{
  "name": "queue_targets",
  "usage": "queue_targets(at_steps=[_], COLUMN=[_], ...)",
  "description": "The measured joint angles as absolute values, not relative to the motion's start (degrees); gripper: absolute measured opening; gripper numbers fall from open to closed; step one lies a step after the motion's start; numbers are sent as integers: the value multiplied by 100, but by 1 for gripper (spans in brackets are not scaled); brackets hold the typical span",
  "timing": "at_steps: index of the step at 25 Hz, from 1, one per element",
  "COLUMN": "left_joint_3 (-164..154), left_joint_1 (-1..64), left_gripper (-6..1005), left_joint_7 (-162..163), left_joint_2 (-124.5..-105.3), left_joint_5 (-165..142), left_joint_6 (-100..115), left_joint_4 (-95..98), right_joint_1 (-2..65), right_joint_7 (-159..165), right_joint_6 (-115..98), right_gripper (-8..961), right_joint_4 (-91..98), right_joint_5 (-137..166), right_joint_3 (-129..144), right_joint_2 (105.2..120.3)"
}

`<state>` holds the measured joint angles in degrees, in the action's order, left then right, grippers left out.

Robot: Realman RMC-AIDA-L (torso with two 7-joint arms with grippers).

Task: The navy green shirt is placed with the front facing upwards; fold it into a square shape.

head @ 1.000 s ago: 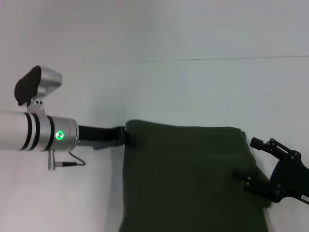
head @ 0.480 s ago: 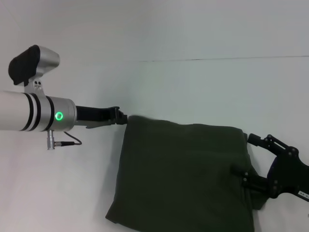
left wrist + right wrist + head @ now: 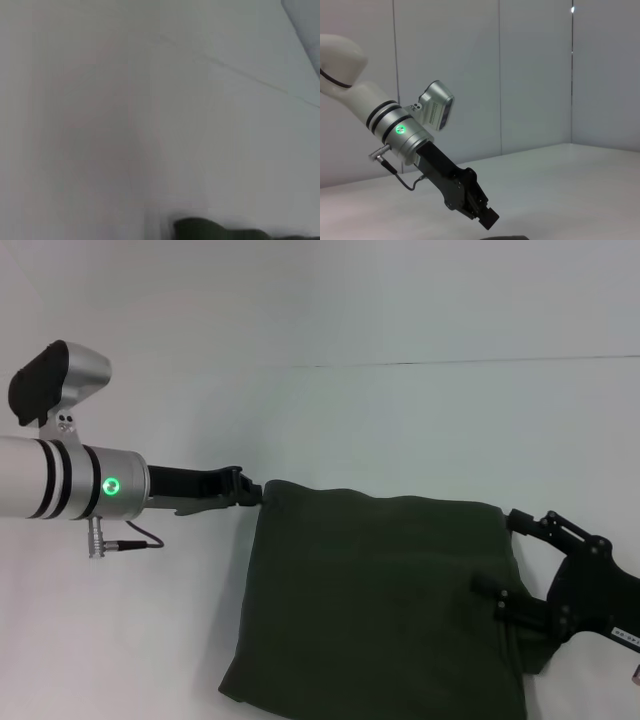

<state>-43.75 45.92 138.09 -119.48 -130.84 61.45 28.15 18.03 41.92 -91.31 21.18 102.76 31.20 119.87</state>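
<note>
Navy green shirt (image 3: 380, 605) is what you see first: it lies folded on the white table (image 3: 420, 430), low in the head view and a bit toward your right side, and it looks like a rough square with one plain green side up. Your left arm (image 3: 60, 485) reaches in from the left, with a small green light on it. Your left gripper (image 3: 252, 492) sits right at the far left corner of the shirt. Its tips look close together at the cloth edge, but you cannot tell if they pinch the cloth or only touch it. Your right gripper (image 3: 500, 565) is at the right edge of the shirt. Its fingers are spread apart, one by the far right corner and one above the cloth, and they grip nothing. In the left wrist view you see only a dark bit of the shirt (image 3: 220, 231) at the edge. In the right wrist view you see the left gripper (image 3: 487, 216) from the side, just above the table.
</note>
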Motion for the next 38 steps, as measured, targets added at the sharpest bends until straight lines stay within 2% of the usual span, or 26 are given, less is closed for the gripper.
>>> queue_targets(at_steps=[7,12,15,16,18,20,21,24,26,31,38], left_joint_3=[-4266,-3786,-3411,-3311,-3203,-3192,-3190,-3190,-3188,-3185,-3182], left_joint_1=[4530,4314,4094,4019,3890,3853,3792,3769,3747,3712,3697], left_gripper=[68,297,534,570,640,711,747,791,820,893,887], left_joint_7=[13850,13320,12554,12364,12216,12221,12300,12397,12444,12417,12296], left_joint_2=[-11957,-11928,-11899,-11898,-11866,-11835,-11734,-11656,-11643,-11663,-11686], left_joint_5=[-12940,-12362,-11969,-11907,-11888,-11909,-12041,-12268,-12468,-12543,-12534], left_joint_6=[6292,6890,7607,7833,8280,8444,8867,9128,9230,9294,9355], left_joint_4=[2882,2933,3021,3095,3249,3294,3351,3388,3426,3421,3397], right_joint_1=[1813,1811,1790,1772,1715,1685,1684,1743,1808,1976,2135], right_joint_7=[4215,4828,5958,6349,7339,8471,9007,10253,10778,11904,12708], right_joint_6=[-9132,-9140,-9159,-9175,-9233,-9285,-9310,-9412,-9456,-9182,-8492], right_gripper=[914,914,914,914,914,914,914,914,914,914,914], right_joint_4=[2118,2159,2384,2483,2706,2848,2864,2816,2823,2863,2806], right_joint_5=[10274,10273,10274,10274,10288,10311,10327,10474,10648,11218,11511], right_joint_3=[3119,3084,3067,3063,3055,3061,3080,3130,3134,3093,3147], right_joint_2=[11986,11974,11932,11913,11843,11683,11574,11302,11222,11200,11216])
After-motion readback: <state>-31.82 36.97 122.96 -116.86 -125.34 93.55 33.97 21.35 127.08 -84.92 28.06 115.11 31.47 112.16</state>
